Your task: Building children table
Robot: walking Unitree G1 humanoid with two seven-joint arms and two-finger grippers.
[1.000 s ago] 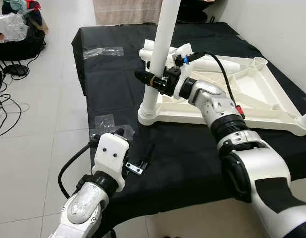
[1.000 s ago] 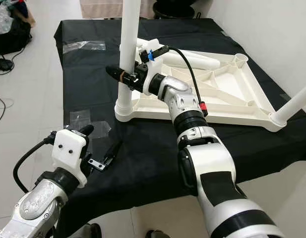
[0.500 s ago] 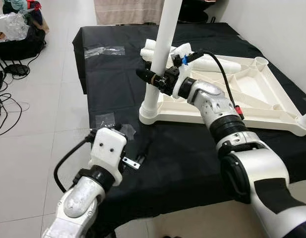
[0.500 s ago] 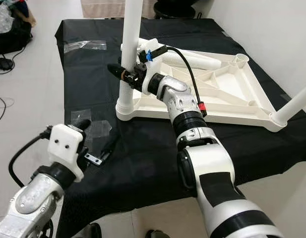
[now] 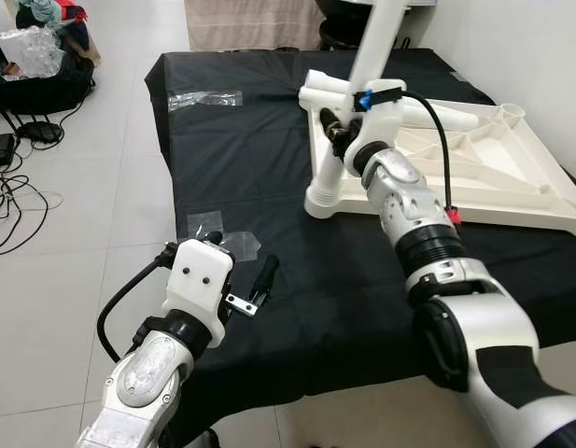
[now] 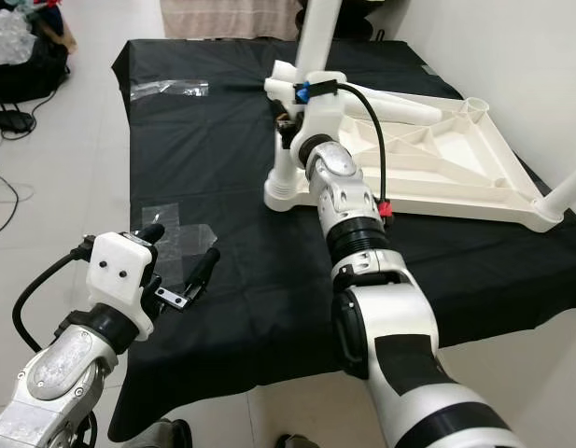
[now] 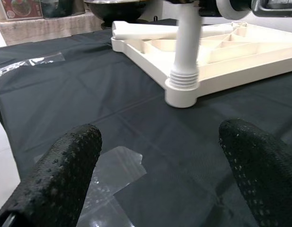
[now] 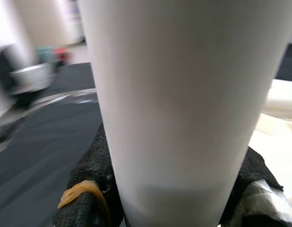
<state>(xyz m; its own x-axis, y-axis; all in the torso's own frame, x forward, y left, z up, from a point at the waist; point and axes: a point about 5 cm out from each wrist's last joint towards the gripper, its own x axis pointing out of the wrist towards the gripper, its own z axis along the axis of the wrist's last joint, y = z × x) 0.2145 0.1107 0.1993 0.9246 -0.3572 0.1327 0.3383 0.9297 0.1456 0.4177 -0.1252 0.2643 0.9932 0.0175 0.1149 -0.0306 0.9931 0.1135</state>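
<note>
Clamped on the leg at the near corner socket.

Right gripper [image 8: 174, 198] closed around the white table leg [image 5: 370, 58], standing slightly tilted in the corner of the upturned tabletop [image 5: 512, 163]. Could bind or pop out of the socket if twisted off-axis. Left gripper [image 7: 155, 189] spread wide and empty, low over the black cloth [image 5: 241, 149], near side of that corner. Leg's top cut off; seating depth not discernible.

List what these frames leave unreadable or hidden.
- Top of the leg: cut off by the upper edge in both eye views.
- Right gripper: one fingertip is hidden in the eye views, and the right wrist view is blurred.
- Tabletop near right corner: cut off by the right edge in the left eye view.
</note>
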